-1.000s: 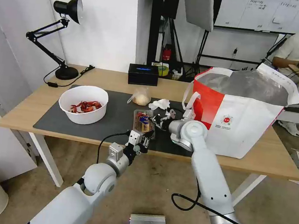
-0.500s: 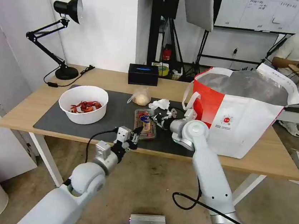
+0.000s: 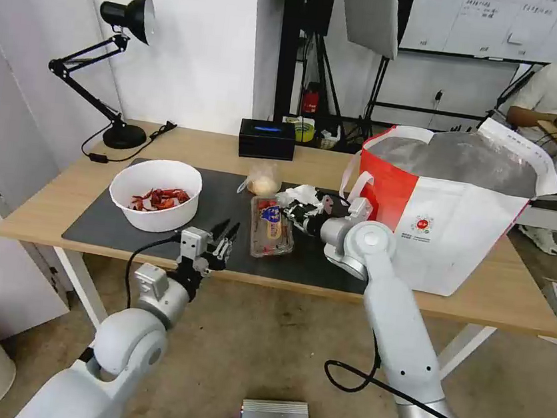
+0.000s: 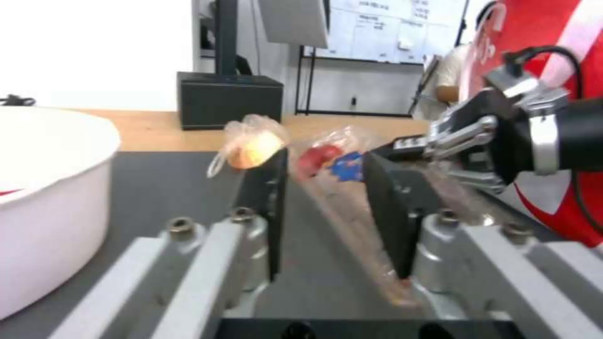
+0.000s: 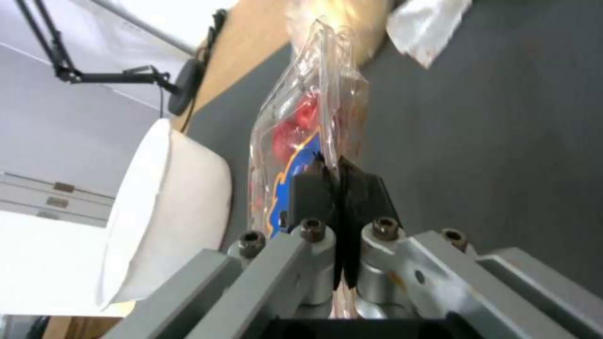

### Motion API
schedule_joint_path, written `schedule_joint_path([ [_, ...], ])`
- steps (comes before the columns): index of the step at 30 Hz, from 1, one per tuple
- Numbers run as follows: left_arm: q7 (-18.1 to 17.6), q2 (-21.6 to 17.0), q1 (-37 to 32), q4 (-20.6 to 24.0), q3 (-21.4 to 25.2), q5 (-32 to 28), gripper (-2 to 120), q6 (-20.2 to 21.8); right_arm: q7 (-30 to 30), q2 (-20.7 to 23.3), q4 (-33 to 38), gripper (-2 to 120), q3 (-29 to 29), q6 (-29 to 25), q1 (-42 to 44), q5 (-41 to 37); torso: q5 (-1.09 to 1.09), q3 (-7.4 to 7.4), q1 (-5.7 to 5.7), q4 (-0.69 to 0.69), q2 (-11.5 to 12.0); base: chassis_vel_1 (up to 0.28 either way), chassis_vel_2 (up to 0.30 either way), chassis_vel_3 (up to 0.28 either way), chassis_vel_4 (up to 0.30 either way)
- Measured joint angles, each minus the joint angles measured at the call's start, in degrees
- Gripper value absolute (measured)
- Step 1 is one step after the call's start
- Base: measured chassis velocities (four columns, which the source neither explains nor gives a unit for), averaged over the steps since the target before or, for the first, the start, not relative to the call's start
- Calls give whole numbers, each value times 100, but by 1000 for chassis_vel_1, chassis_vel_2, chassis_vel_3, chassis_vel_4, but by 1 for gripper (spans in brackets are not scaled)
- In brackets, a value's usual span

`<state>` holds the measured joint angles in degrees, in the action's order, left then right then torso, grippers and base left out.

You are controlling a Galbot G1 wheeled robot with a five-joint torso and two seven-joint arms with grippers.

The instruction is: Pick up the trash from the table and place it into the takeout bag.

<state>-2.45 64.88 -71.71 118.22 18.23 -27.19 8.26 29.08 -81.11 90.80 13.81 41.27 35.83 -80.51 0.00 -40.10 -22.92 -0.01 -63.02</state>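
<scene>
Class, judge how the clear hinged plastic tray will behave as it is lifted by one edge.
The clear hinged plastic tray looks thin, so it probably flexes and weighs little. The right claw pinches one edge only, so it may sag or swing. Its hinged lid could gape, spilling red bits.

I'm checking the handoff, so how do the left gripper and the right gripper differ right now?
The left gripper is open and holds nothing; the right gripper is shut on the clear plastic tray. The left gripper hangs over the mat's near edge, apart from the tray; the right gripper reaches in from beside the takeout bag. Both have dark finger pads and sit low over the table.
</scene>
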Motion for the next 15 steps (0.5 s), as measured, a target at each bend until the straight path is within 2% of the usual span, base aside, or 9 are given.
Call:
schedule_joint_path([
  [2, 18, 38, -264, 114, 180, 11, 54, 0, -69, 93, 233, 0, 3, -1, 19, 100, 0, 0, 0, 1, 0, 0, 0, 0, 0],
  [3, 18, 38, -264, 114, 180, 11, 54, 0, -69, 93, 233, 0, 3, -1, 19, 100, 0, 0, 0, 1, 0, 0, 0, 0, 0],
  [6, 50, 73, -545, 245, 385, 51, 70, -21, -189, 226, 621, 0, 34, -17, 46, 291, 0, 0, 0, 1, 0, 0, 0, 0, 0],
  [7, 50, 73, -545, 245, 385, 51, 70, -21, -189, 226, 621, 0, 34, -17, 46, 291, 0, 0, 0, 1, 0, 0, 0, 0, 0],
  [10, 60, 95, -709, 361, 536, 55, 83, -43, -222, 331, 1032, 0, 87, -39, 86, 355, 0, 0, 0, 0, 0, 0, 0, 0, 0],
  [11, 60, 95, -709, 361, 536, 55, 83, -43, -222, 331, 1032, 0, 87, -39, 86, 355, 0, 0, 0, 0, 0, 0, 0, 0, 0],
  [14, 65, 112, -856, 439, 621, 56, 97, -59, -254, 428, 1518, 0, 178, -119, 113, 398, 0, 1, 1, 1, 0, 0, 0, 0, 0],
  [15, 65, 112, -856, 439, 621, 56, 97, -59, -254, 428, 1518, 0, 178, -119, 113, 398, 0, 1, 1, 1, 0, 0, 0, 0, 0],
])
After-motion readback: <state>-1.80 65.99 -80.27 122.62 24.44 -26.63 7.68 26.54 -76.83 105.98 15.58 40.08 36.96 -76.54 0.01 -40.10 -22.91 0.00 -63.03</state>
